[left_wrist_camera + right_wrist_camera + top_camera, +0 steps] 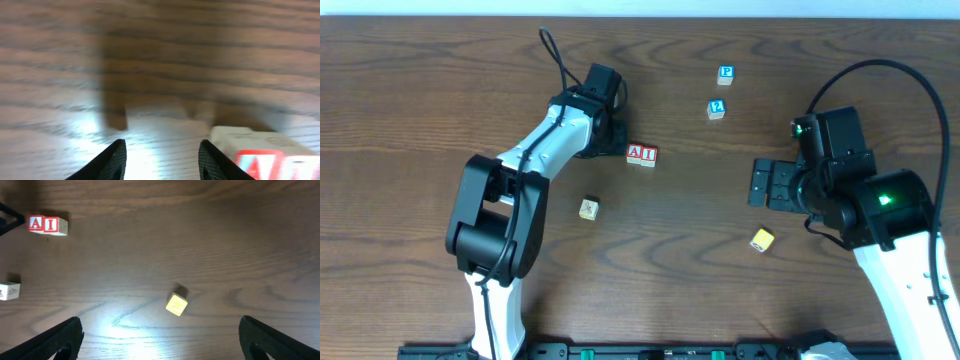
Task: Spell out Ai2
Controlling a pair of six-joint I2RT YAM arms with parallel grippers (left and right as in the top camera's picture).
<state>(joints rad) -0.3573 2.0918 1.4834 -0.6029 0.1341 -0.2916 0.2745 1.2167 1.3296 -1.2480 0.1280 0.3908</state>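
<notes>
We have the red A and I blocks sitting side by side and touching on the wooden table, reading "AI" from above. Just to the left of that pair is the left gripper. On its wrist camera the jaws stand parted with only bare wood between the fingers, and the red pair lies just outside the right-hand finger. Up and to the right of the pair are two blue blocks, one above the other, their print too small for us to read surely. Well to the right of the pair, the right gripper is spread wide and holds nothing. A yellow block lies ahead of its gap, untouched. Below-left of the pair there's a pale block on its own.
</notes>
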